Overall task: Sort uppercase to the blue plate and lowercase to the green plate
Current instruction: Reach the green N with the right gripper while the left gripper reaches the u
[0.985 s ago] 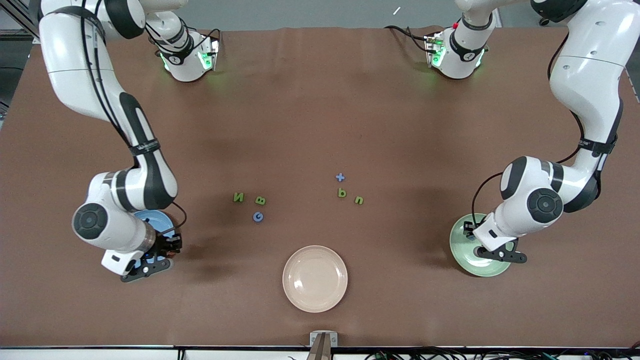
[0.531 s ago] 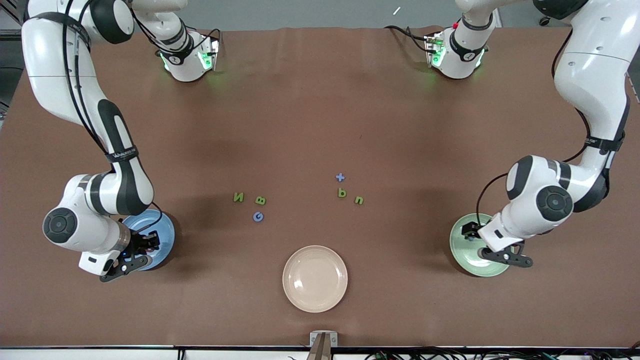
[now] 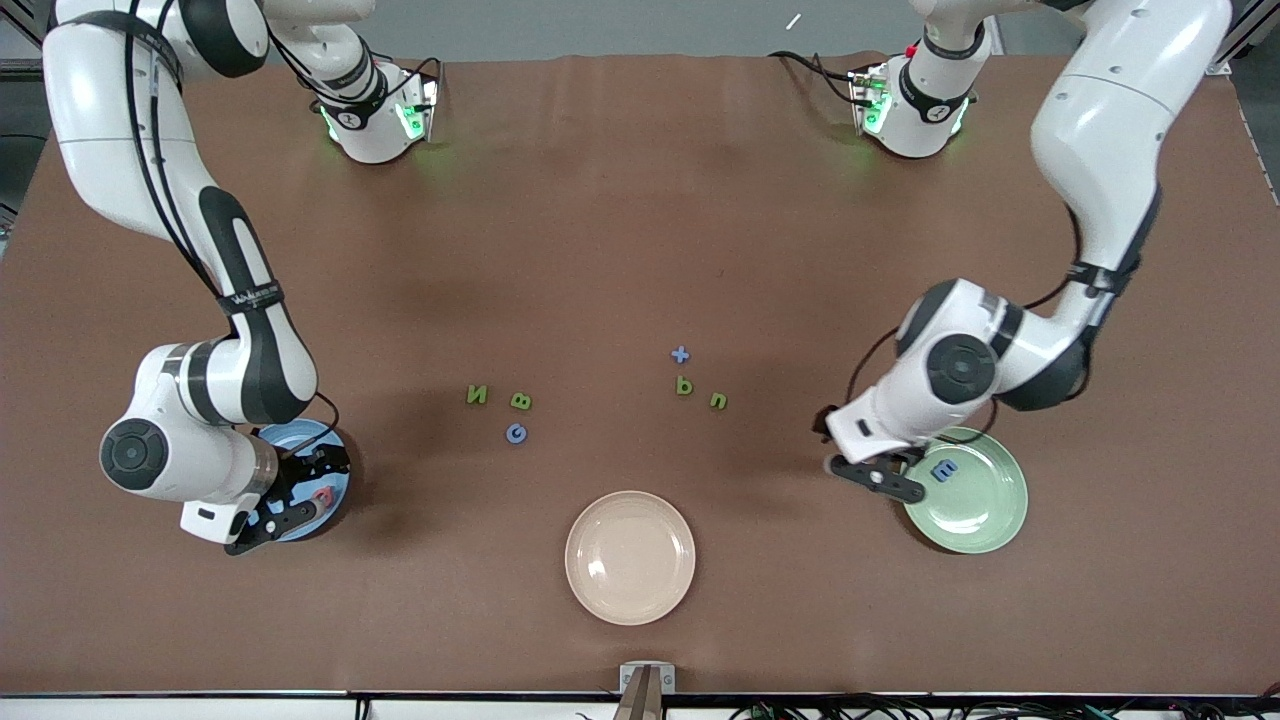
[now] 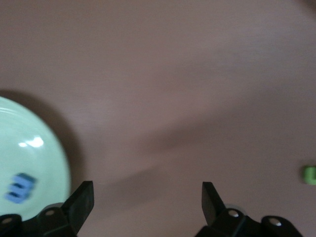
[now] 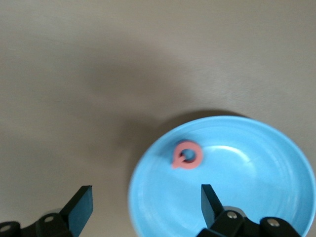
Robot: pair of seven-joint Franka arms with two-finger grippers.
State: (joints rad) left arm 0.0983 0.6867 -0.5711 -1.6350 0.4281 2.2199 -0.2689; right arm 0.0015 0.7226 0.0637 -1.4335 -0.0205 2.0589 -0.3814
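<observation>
the right gripper (image 3: 300,497) hangs over the round glossy sky-blue plate (image 3: 335,470), which sits near the right arm's end of the brown table (image 3: 600,230); its fingers (image 5: 81,207) are spread wide with nothing between them. a small pink-red foam letter q (image 5: 187,155) lies flat in the blue plate, apart from both fingers. the left gripper (image 3: 868,470) is over the table just beside the rim of the round glossy pale mint-green plate (image 3: 985,515), on the side toward the table's middle; its jaws are likewise spread and empty, as the left wrist view shows bare table between the fingertips (image 4: 84,200). the green plate sits near the left arm's end of the table and holds one small blue foam letter (image 3: 943,469) m, lying flat in the plate. the remaining letters lie on the table around its middle in two groups — a green foam n (image 3: 477,395), a green foam b (image 3: 520,401) and a blue foam g (image 3: 516,433) toward the right arm's end; a blue foam cross-shaped piece (image 3: 680,354), a green foam b and a green foam n-like piece (image 3: 717,401) toward the left arm's end. a round cream-beige plate (image 3: 630,557) rests near the table edge closest to the front camera, between the two coloured plates.
</observation>
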